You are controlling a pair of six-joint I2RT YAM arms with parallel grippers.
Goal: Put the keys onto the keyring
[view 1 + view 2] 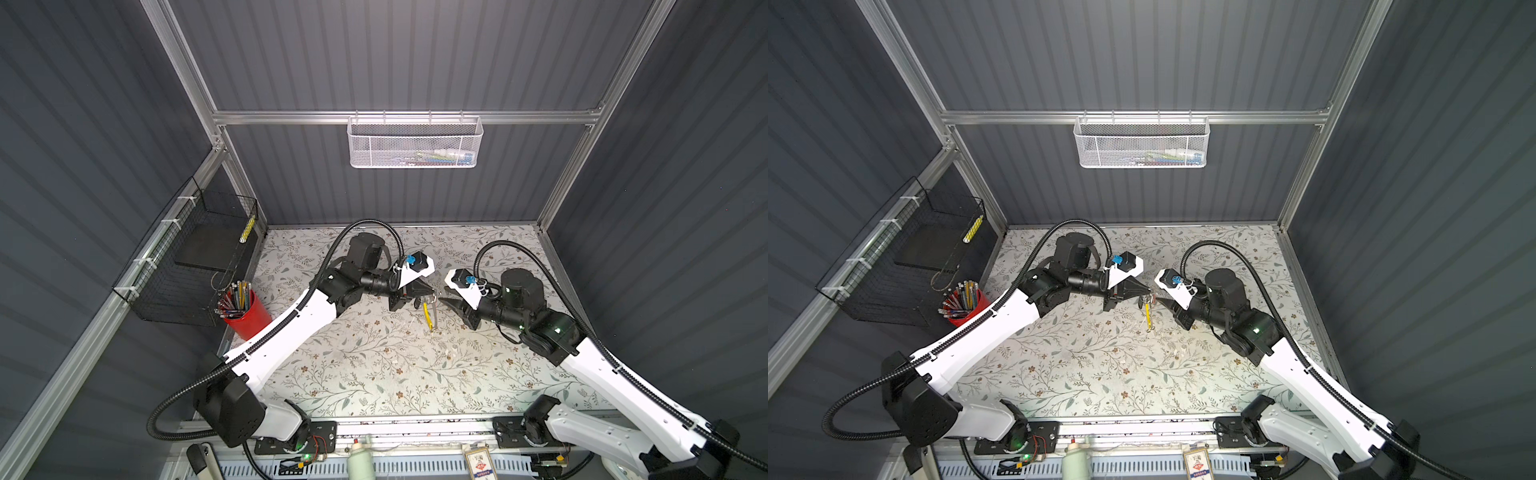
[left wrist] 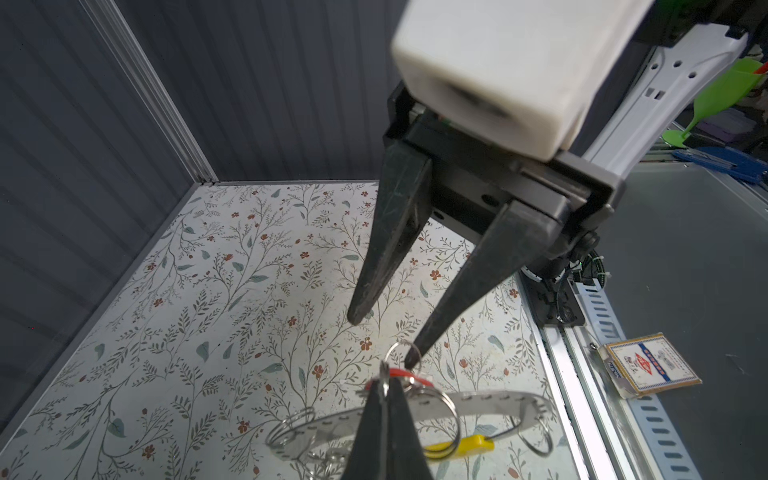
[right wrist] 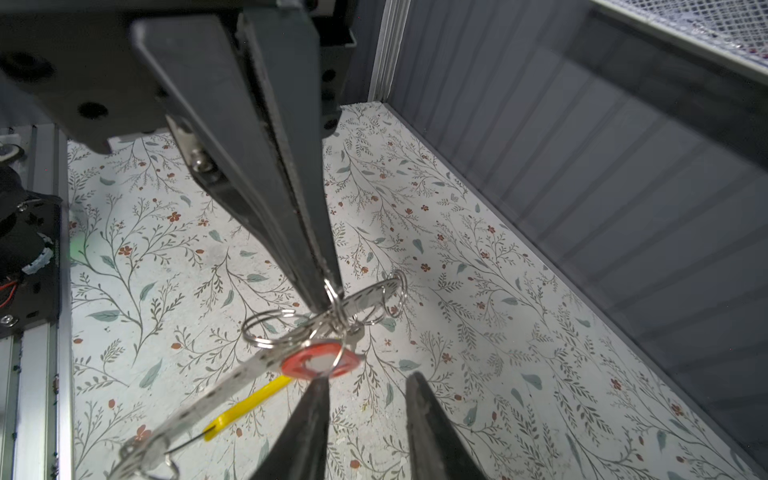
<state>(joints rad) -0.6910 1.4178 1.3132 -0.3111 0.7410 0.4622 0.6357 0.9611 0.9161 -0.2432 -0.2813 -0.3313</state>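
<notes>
As we scan both top views from the left edge, we note a red pen cup point(image 1: 249, 318) with a black wire basket point(image 1: 187, 266) just above it in frame. The floral table point(image 1: 374, 374) fills the lower centre.

Centre frame: the left gripper point(image 1: 430, 293) is raised off the table, fingers pressed flat together. It is clamped on the keyring point(image 1: 428, 313), which hangs below its tips, clear of the table, yellow segment downward.

Right wrist view: the pinch falls where several small split rings point(image 3: 266, 332) crowd the studded grey hoop. The hoop runs from right of centre to the lower left corner, with the yellow segment beside its lower stretch. A key's red tag point(image 3: 320, 361) dangles at frame centre from a thin ring caught at the same pinch. We cannot tell whether that ring is threaded on the hoop. The black-rimmed tag we cannot pick out for certain.

Just right of centre in both top views: the right gripper point(image 1: 441, 300) faces the left one, nearly tip to tip. Its fingers are parted and grip nothing. One fingertip point(image 3: 318, 388) sits right under the red tag; contact unconfirmed.
</notes>
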